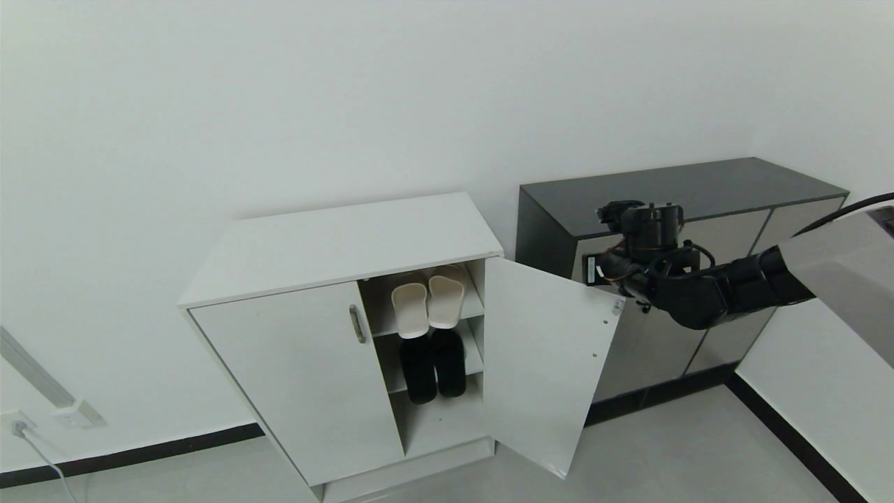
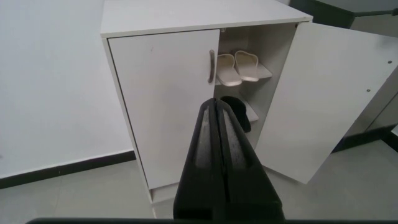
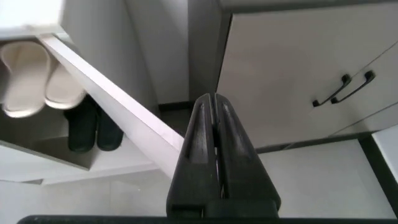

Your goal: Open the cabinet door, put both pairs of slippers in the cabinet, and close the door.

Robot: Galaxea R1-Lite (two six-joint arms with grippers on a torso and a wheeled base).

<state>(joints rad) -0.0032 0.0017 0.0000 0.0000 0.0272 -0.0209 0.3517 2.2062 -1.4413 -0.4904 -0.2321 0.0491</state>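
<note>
1. White cabinet [image 1: 335, 244] stands on the floor against the wall. The door on the robot's left [image 1: 293, 377] is closed, and its handle [image 1: 357, 323] sits at the inner edge.
2. The door on the robot's right [image 1: 545, 356] is swung wide open, so the shelves behind it are exposed.
3. Top shelf holds the cream slippers [image 1: 427, 304], side by side and touching, at the front edge of the shelf.
4. The shelf below holds the black slippers [image 1: 433, 363], side by side directly under the cream pair, overhanging the shelf's front edge.
5. Both pairs are inside the cabinet.
6. Right end effector [image 3: 215, 99] is clenched with nothing between the fingers. It sits just beside the outer edge of the open door, on its back side, between the door and the dark sideboard [image 1: 684, 185]. Can't tell whether it touches the door.
7. Left end effector [image 2: 215, 102] is clenched and holds nothing. It is well apart from the cabinet and faces its front, about in line with the handle edge of the closed door.
</note>
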